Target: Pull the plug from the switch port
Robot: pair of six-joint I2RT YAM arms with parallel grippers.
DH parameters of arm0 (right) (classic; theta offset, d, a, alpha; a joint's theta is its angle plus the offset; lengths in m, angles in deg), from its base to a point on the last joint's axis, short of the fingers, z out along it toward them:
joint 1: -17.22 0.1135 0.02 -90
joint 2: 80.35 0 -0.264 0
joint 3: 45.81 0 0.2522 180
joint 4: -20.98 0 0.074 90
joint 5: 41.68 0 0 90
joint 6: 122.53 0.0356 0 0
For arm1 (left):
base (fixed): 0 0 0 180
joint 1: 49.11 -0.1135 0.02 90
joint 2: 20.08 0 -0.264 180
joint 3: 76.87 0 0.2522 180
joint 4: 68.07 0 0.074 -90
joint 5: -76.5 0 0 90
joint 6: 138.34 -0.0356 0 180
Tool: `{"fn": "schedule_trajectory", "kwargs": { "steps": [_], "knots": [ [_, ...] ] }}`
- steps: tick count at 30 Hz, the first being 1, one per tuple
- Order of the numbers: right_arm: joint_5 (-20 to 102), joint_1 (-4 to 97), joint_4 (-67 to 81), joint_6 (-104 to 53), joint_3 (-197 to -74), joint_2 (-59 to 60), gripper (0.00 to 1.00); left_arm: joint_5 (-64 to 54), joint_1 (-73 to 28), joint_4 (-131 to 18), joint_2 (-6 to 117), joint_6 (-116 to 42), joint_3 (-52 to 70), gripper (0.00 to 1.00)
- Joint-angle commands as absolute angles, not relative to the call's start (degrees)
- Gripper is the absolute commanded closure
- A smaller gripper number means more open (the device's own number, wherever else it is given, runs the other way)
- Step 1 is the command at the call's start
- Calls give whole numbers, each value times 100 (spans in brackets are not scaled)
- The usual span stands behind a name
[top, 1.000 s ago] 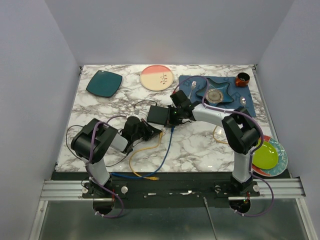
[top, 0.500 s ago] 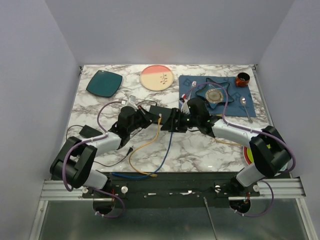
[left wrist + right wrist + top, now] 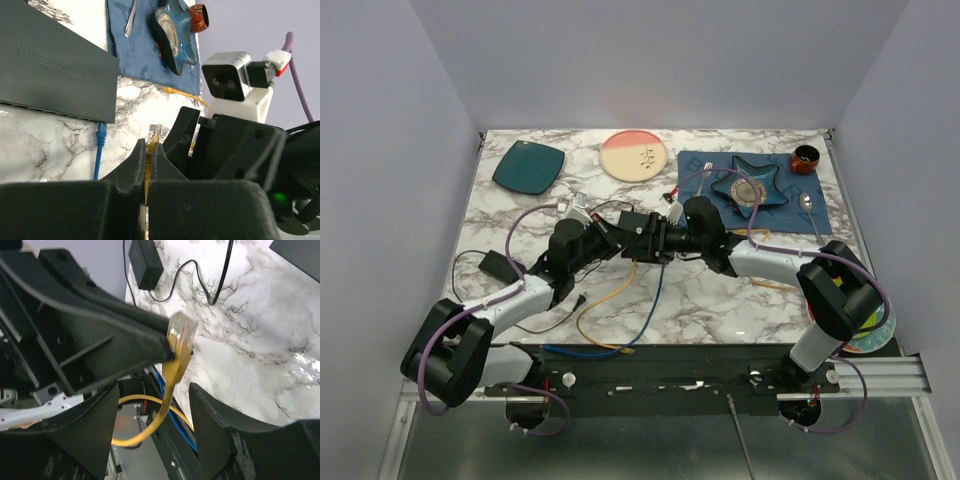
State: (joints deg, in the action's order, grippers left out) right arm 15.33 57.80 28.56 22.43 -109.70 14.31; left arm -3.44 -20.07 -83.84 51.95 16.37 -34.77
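Our left arm [image 3: 510,295] has lifted, left gripper [image 3: 148,149] pinching the yellow plug [image 3: 181,332], right gripper [image 3: 152,387] fingers wide around its cable [image 3: 170,385].

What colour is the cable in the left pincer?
Yellow round cable, clear plastic plug; right wrist view shows best.

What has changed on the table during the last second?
The left hand rose, carrying the pinched yellow plug. The right hand, open, rose and turned to face it. The switch, the plugged-in blue cable and the teal plate stayed put.
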Motion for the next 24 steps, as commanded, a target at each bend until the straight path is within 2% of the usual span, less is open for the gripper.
{"fn": "schedule_trajectory", "kwargs": {
  "steps": [1,2,3,5,6,9,10,12,13,15,16,19,24],
  "knots": [
    [1378,5897,3201,2442,-11257,1703,42,-585,-1975,-8094,4866,1503,-3648,100],
    [1369,5897,3157,2425,-11275,1712,45,-594,-1975,-8059,4830,1477,-3657,100],
    [1369,5905,3148,2407,-11292,1712,58,-594,-1975,-8015,4752,1468,-3665,100],
    [1395,5914,3060,2337,-11266,1651,75,-594,-1975,-7962,4698,1459,-3648,100],
    [1396,5923,3025,2311,-11249,1607,87,-594,-1975,-7866,4646,1459,-3630,100],
    [1474,5923,2701,2118,-11196,1230,99,-743,-1975,-7280,4558,1354,-3411,92],
    [1518,5923,2308,1908,-11213,968,99,-778,-1993,-7120,4523,1292,-3332,83],
    [1789,5923,1762,1626,-11353,633,99,-945,-2054,-6629,4400,1090,-3104,71],
    [1948,5923,1115,1294,-11415,484,99,-998,-2159,-6461,4347,1037,-3033,61],
    [2543,5923,409,994,-11686,-44,99,-1112,-2326,-5848,4181,932,-2822,53],
    [2738,5923,-186,783,-11792,-219,99,-1200,-2449,-5600,4127,905,-2743,44],
    [3188,5862,-1119,449,-12354,-704,99,-1157,-2923,-4975,3943,826,-2558,38],
    [3136,5783,-1827,368,-13015,-1089,99,-876,-3320,-4842,3627,843,-2733,37]
  ]
}}
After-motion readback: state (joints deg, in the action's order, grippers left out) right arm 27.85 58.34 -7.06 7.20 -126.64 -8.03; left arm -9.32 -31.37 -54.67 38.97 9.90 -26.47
